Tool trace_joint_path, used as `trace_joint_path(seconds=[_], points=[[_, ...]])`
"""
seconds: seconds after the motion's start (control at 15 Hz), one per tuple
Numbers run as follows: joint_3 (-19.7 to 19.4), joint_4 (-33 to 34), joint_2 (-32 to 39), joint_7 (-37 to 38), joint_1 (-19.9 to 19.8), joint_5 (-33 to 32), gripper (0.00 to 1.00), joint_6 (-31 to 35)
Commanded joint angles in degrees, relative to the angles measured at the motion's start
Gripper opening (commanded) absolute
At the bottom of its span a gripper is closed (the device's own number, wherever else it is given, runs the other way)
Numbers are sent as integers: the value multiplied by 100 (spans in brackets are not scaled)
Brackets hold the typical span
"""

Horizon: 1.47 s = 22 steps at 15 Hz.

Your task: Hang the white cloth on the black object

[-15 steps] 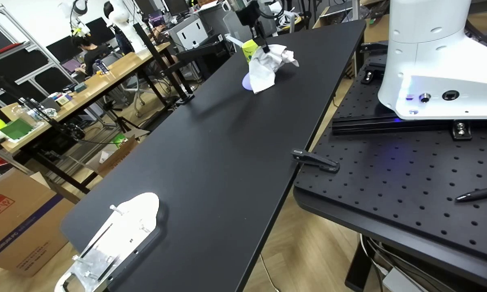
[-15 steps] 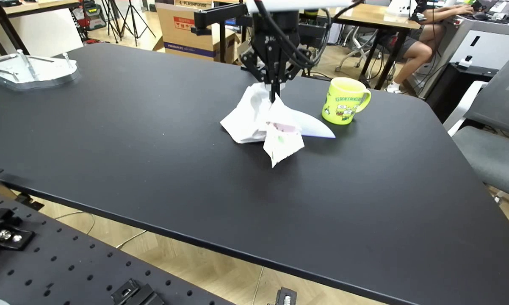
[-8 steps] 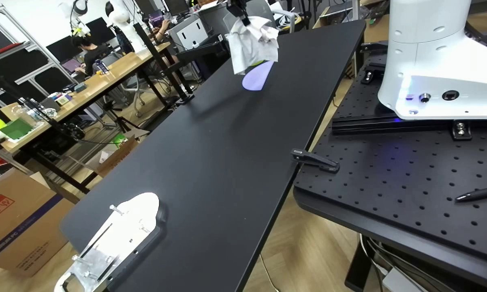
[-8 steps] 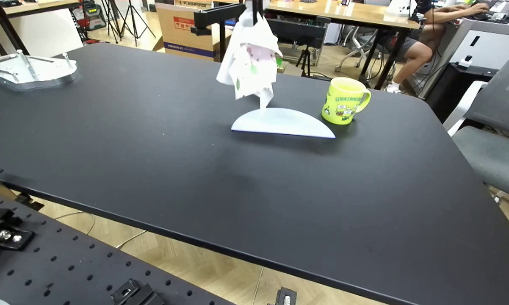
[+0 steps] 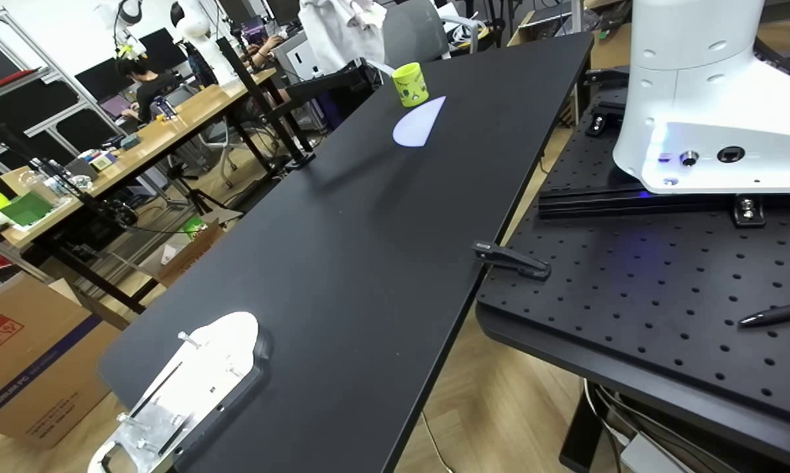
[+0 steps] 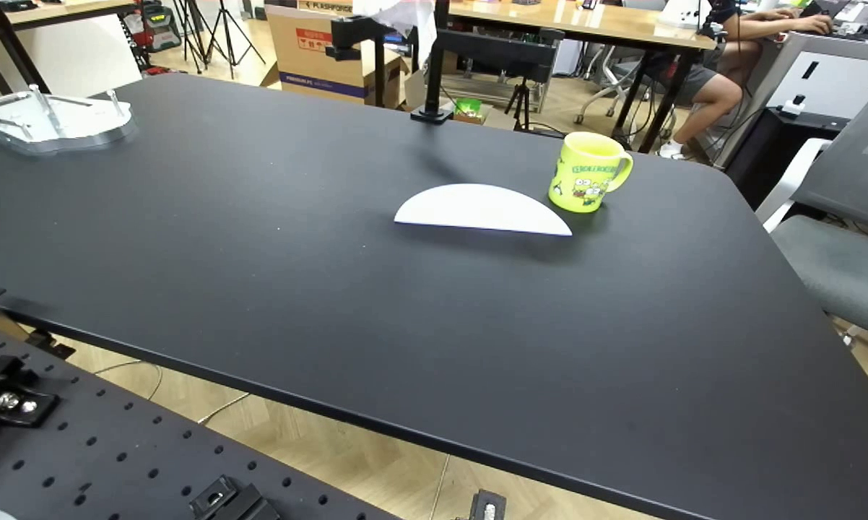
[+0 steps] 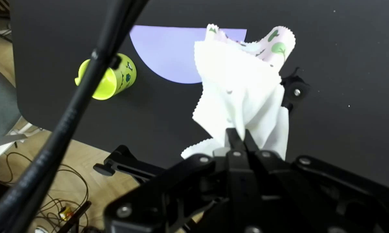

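A black bench (image 6: 297, 310) spans both exterior views. Beside its long edge is a perforated black platform (image 5: 605, 276), which carries the white arm base (image 5: 704, 98). In an exterior view a black stand (image 6: 435, 85), a post with a level arm, rises at the bench's far edge. At one end of the bench lies a pale plate (image 5: 196, 382) with upright pegs. The tool (image 7: 240, 136), seen in the wrist view, has its fingers clamped on the white cloth (image 7: 239, 77), which hangs raised off the bench. In an exterior view the cloth overlaps the stand; I cannot tell whether the two touch. A pale purple half-disc (image 7: 173, 53) rests on the bench, and just beside it a yellow-green mug (image 6: 584, 175) stands upright. A black pen (image 5: 779, 314) lies on the platform.
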Motion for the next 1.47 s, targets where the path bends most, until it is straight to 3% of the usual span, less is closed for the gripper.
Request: trace_joint_path(seconds=[0.0,0.47,0.8,1.4], points=[[134,502,76,401,147,23,1,-406],[141,286,9,310,204,101,1,-648],[68,26,292,314,165,62,1,-465],[139,-76,528,183,248,179,1,-726]])
